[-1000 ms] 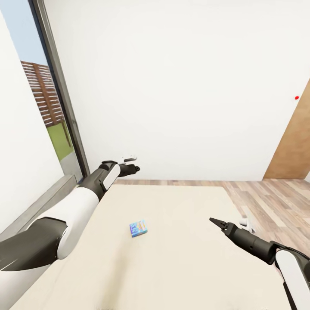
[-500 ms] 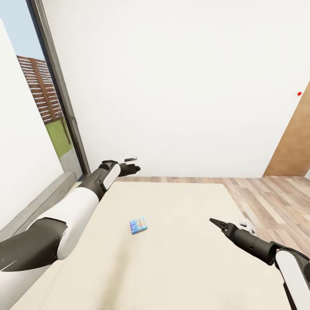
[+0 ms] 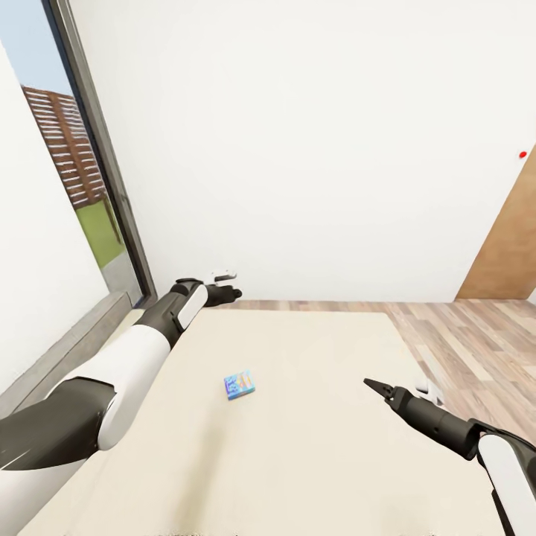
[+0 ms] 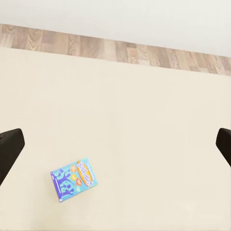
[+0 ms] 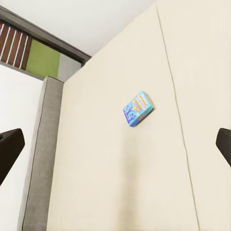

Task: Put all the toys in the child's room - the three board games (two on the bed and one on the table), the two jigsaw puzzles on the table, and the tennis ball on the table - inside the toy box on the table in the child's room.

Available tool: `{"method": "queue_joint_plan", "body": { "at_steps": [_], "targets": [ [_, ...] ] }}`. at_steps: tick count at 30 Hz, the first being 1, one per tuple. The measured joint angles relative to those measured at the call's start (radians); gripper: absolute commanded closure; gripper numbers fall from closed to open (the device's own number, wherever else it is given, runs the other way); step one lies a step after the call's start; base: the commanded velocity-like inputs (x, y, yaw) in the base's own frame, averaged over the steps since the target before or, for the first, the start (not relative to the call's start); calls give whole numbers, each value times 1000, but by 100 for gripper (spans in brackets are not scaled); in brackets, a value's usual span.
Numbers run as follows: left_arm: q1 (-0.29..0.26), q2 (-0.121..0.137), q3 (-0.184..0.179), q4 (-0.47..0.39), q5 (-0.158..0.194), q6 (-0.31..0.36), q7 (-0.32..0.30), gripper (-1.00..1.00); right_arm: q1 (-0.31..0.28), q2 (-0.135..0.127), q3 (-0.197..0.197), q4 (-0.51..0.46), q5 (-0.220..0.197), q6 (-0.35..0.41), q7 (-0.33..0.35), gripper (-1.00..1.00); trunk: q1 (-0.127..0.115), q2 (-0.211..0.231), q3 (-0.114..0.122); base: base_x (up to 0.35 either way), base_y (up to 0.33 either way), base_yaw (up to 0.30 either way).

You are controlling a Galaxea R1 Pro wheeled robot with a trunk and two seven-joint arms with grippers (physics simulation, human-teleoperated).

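Lying flat mid-bed: board game, between both grippers, touching neither.
Left gripper and right gripper jaws spread; bare mattress all around.

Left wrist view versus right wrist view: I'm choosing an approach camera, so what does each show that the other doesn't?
Left wrist view alone: a strip of wood floor beyond the bed. Right wrist view alone: the bed's grey frame edge and the window. Both: one board game lying flat on the beige mattress, each gripper open and clear of it.
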Motion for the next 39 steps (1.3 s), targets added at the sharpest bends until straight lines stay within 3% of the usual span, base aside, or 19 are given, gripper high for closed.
{"method": "queue_joint_plan", "body": {
  "at_steps": [11,15,24,39],
  "targets": [
    [-1,6,12,2,2,4,4,-100,0,0,2,0,0,0,2,-100,0,0,-18,0,0,0],
    [-4,21,13,3,4,7,7,-100,0,2,6,0,0,0,0,-100,0,0,-25,0,0,0],
    [-10,33,15,2,7,74,8,-100,0,1,5,1,1,0,-2,-100,0,0,-39,0,0,0],
    [-39,25,17,-2,8,85,12,-100,0,0,0,1,0,0,-1,-100,0,0,-64,0,0,0]
  ]
}}
